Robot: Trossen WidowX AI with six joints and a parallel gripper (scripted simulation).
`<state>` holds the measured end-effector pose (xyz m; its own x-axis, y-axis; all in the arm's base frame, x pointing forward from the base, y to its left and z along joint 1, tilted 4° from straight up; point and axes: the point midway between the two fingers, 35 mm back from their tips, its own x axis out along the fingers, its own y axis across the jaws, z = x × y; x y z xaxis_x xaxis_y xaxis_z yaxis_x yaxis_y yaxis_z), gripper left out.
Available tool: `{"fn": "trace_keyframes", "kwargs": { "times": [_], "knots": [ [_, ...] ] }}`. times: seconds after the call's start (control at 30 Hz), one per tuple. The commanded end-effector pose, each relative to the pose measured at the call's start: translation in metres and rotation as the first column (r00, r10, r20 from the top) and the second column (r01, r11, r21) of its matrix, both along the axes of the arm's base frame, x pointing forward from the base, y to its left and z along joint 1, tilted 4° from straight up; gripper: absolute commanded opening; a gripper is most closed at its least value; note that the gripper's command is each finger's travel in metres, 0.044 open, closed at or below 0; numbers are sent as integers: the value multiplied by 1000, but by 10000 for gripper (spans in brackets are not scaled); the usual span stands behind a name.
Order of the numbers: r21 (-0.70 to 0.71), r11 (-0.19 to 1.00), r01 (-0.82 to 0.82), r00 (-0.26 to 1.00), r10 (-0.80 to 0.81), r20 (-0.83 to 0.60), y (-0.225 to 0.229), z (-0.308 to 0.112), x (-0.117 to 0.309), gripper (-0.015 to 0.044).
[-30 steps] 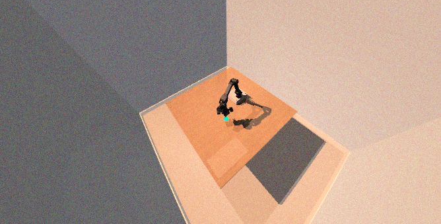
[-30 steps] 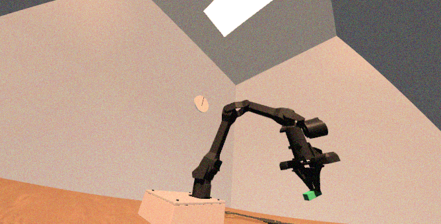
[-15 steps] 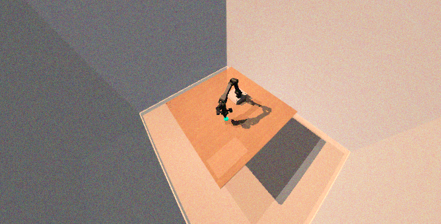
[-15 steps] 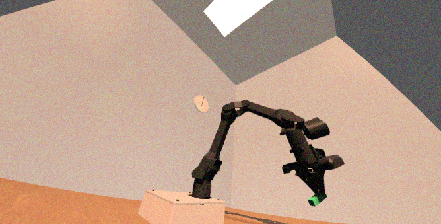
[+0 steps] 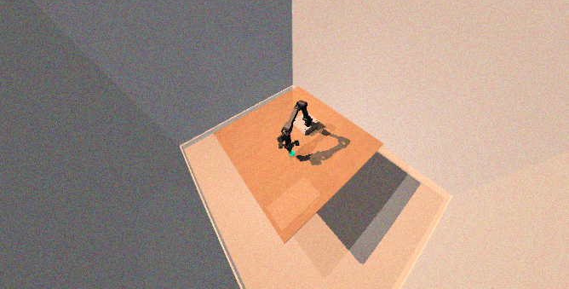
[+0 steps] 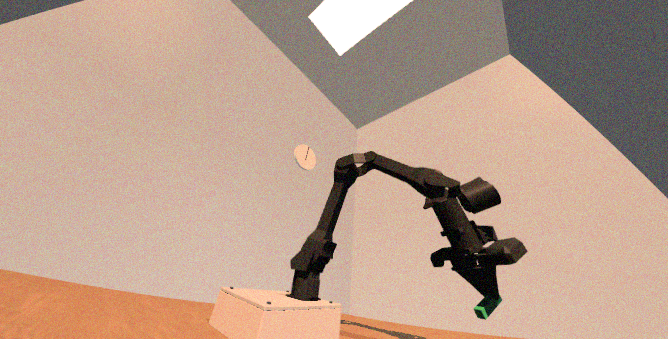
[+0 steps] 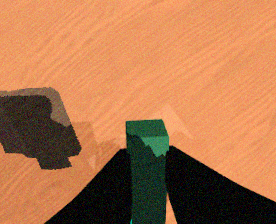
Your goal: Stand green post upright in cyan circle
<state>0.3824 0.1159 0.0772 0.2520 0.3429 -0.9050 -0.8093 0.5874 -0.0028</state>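
The green post (image 6: 487, 308) (image 7: 148, 190) is held between the fingertips. It is tilted in the exterior view, neither flat nor upright, with one end pointing down and left. In the wrist view its far end sticks out past the fingers. My gripper (image 6: 492, 297) (image 7: 146, 156) (image 5: 290, 150) is shut on the post. The cyan circle (image 5: 292, 153) lies on the table at the fingertips in the top view. In the wrist view only a thin sliver of it shows at the bottom edge beside the post. The exact gap between post and table cannot be told.
The wooden table (image 5: 251, 169) carries the arm's pale base (image 6: 300, 320). The arm's dark shadow (image 5: 341, 142) (image 7: 29, 120) falls on the table beside the gripper. A paler patch of light (image 5: 294, 203) lies near the table's front corner.
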Motion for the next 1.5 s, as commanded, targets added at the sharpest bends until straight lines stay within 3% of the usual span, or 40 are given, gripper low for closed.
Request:
{"fn": "trace_keyframes", "kwargs": {
  "times": [0.0, 1.47],
  "knots": [
    [29, 999, 12, 1000, -12, 11, 0, 0, 2, 23],
    [302, 953, 18, 986, -67, 153, -6, -5, 15, 23]
  ]
}}
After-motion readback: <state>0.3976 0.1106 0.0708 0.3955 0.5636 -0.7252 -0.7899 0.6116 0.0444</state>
